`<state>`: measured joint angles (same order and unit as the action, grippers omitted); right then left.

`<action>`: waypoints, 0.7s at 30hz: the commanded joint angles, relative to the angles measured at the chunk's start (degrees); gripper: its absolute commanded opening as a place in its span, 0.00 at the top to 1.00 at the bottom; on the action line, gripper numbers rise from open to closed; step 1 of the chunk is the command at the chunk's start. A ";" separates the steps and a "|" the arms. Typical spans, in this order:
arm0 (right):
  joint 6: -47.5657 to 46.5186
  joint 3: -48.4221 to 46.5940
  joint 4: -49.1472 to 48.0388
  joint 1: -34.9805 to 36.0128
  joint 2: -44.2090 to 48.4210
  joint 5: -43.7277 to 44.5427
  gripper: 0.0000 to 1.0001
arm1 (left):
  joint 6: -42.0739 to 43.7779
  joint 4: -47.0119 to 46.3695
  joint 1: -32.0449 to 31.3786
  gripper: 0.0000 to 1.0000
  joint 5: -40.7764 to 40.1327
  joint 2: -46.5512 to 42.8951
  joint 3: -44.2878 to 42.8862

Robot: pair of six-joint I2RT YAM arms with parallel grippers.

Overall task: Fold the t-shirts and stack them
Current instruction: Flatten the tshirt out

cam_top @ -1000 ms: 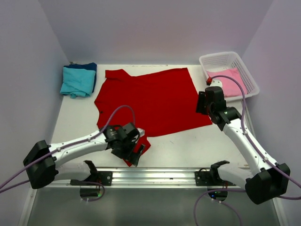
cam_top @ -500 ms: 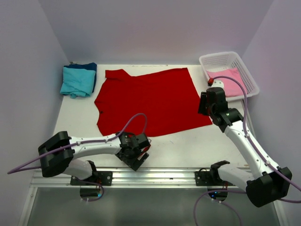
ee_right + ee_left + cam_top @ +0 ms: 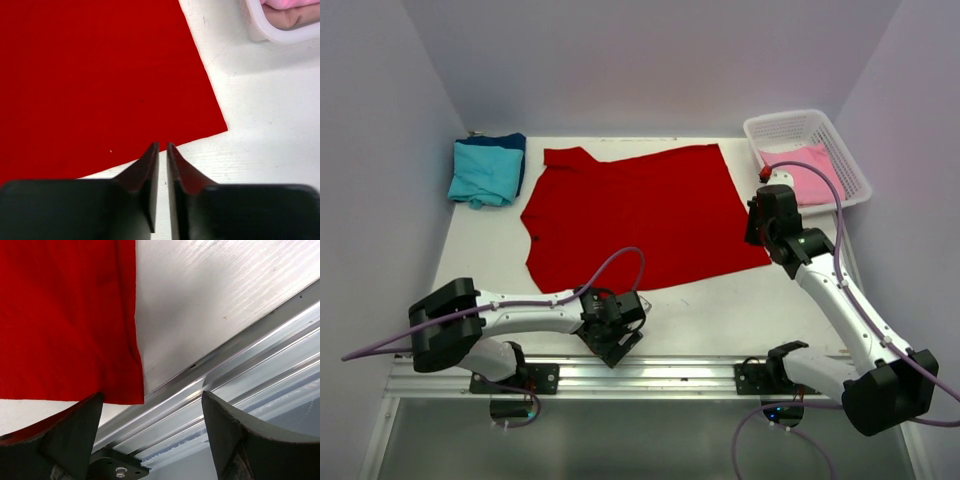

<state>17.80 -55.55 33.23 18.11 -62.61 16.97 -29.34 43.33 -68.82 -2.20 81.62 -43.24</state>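
A bright red t-shirt point(image 3: 640, 215) lies spread flat across the table's middle. In the top view my left gripper point(image 3: 616, 334) sits low by the near edge, over the shirt's front flap. The left wrist view shows that gripper point(image 3: 152, 412) open, the red cloth's corner point(image 3: 65, 315) just beyond its left finger point(image 3: 75, 432), nothing between the fingers. My right gripper point(image 3: 756, 232) hovers at the shirt's right side. In the right wrist view its fingers point(image 3: 163, 150) leave only a thin slit, tips at the red hem point(image 3: 100, 75), which lies flat. Folded teal point(image 3: 485, 172) and dark blue point(image 3: 515, 143) t-shirts rest at far left.
A white lattice basket point(image 3: 800, 125) at the far right holds a pink t-shirt point(image 3: 815, 180); its rim point(image 3: 270, 35) shows in the right wrist view. A metal rail point(image 3: 650, 375) runs along the near edge, right under the left gripper point(image 3: 240, 370). Walls enclose the table.
The left arm has slid right and toward the near edge, and its gripper now covers the red flap. The right gripper's jaws have narrowed to a slit.
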 commanded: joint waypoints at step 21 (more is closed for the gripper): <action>0.04 0.88 0.08 0.08 2.75 1.48 1.00 | -2.03 0.44 -0.70 0.50 -2.90 1.78 0.09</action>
<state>17.82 -54.83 33.23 18.11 -61.21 17.17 -30.46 43.51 -69.19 -2.48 82.96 -43.13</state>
